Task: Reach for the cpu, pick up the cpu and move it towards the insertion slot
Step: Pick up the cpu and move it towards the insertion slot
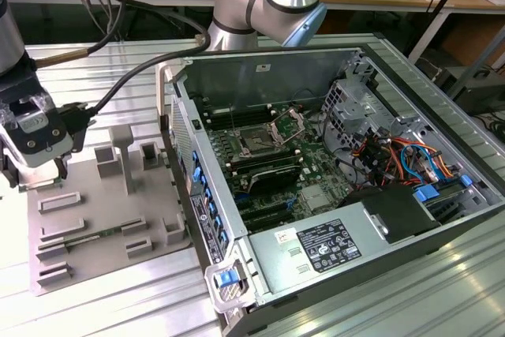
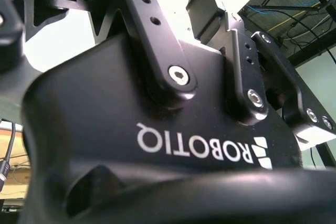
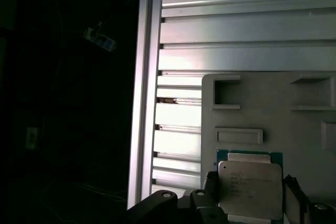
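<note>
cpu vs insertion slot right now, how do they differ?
The cpu has a pale silver metal top; the insertion slot has a dark centre in a silver frame. The cpu is over the grey tray, the insertion slot inside the open case. Both are square.

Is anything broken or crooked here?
Nothing looks broken or spilled. The cpu is over the grey tray, held by the gripper. The insertion slot has its metal bracket flipped up, which just leaves it open.
</note>
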Robot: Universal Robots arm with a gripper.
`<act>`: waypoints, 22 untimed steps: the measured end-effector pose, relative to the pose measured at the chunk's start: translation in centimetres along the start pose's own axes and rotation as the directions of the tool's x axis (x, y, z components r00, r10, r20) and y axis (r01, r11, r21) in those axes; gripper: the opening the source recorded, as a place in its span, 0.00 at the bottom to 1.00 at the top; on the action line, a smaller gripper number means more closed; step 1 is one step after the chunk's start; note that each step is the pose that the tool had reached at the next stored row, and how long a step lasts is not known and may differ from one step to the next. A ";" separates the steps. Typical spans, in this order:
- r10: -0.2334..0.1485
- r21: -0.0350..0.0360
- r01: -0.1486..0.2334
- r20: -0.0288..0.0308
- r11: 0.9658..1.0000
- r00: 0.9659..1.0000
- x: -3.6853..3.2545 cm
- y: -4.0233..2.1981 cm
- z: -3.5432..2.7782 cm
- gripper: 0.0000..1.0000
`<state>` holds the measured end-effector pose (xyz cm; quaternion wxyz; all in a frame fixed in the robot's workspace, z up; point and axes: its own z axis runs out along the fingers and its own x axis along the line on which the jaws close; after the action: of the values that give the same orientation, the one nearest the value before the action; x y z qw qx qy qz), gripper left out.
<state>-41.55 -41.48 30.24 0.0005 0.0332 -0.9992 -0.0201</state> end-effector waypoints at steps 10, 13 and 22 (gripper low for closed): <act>0.000 0.000 0.000 0.000 1.000 1.000 0.00 0.03 -0.64 0.55; 0.000 0.000 0.000 0.000 1.000 1.000 0.00 0.03 -0.82 0.55; 0.000 0.000 0.000 0.000 1.000 1.000 0.00 0.04 -1.02 0.55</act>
<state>-41.55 -41.48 31.26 0.0005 0.0332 -0.9992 -0.0202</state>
